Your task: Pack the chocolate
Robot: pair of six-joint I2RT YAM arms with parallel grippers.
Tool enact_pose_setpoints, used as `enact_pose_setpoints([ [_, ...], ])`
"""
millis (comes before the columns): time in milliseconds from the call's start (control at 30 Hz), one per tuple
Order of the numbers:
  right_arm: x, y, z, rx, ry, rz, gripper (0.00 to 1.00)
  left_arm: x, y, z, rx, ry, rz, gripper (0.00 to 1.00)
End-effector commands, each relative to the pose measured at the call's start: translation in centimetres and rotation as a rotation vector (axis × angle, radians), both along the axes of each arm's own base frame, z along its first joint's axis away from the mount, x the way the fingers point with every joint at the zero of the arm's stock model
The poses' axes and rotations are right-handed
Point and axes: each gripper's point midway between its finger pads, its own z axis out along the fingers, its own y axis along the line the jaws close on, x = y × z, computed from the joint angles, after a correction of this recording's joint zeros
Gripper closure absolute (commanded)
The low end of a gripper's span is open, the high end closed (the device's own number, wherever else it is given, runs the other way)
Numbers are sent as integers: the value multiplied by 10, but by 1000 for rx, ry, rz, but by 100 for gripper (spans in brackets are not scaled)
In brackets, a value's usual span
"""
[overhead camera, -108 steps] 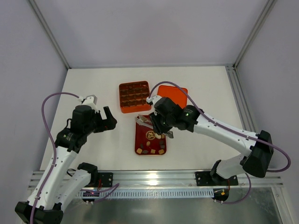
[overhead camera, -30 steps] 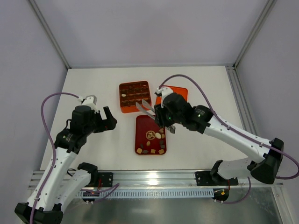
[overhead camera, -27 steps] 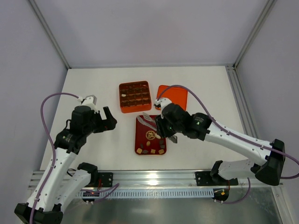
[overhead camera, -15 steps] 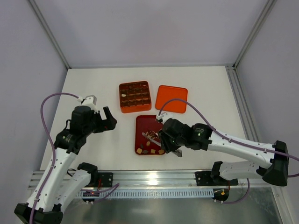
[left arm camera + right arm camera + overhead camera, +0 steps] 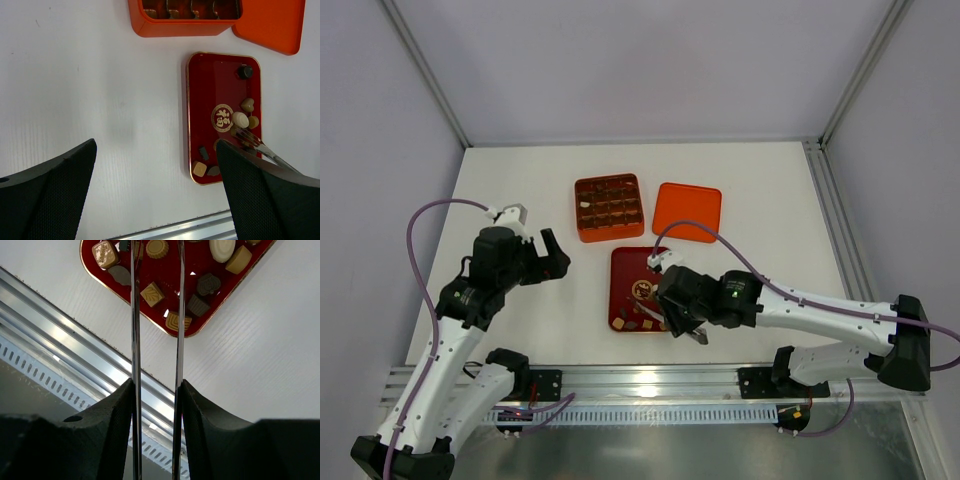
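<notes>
Several small chocolates [image 5: 642, 322], brown, tan and cream, lie on the dark red tray [image 5: 625, 262], mostly at its near end. They also show in the left wrist view [image 5: 240, 119] and the right wrist view [image 5: 152, 293]. My right gripper [image 5: 682, 318] is part open, holding metal tongs [image 5: 134, 315], whose two arms stand apart over the tray's near end [image 5: 180, 270]. The tong tips [image 5: 237, 132] are low among the chocolates; I cannot tell if they hold one. My left gripper [image 5: 552, 257] is open and empty over bare table left of the tray [image 5: 220, 80].
The orange box with grid compartments [image 5: 608, 207] stands behind the tray, with a few pieces in its cells. Its orange lid [image 5: 687, 211] lies flat to its right. An aluminium rail [image 5: 75, 330] runs along the table's near edge, close to the tray.
My right arm has swung from the orange box back toward me, bringing the tongs down over the near end of the red tray. The left arm has not moved.
</notes>
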Motion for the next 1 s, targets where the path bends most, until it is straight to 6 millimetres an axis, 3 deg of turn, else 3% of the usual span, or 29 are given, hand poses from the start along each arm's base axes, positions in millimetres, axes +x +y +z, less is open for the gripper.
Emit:
enact_pose_setpoints([
  [0, -1, 5, 5, 9, -13, -18, 57, 3, -2, 5, -12, -23, 5, 0],
  [333, -10, 5, -5, -9, 15, -12, 57, 3, -1, 5, -11, -25, 5, 0],
  [967, -7, 13, -12, -36, 9, 15, 60, 4, -1, 4, -10, -21, 9, 0],
])
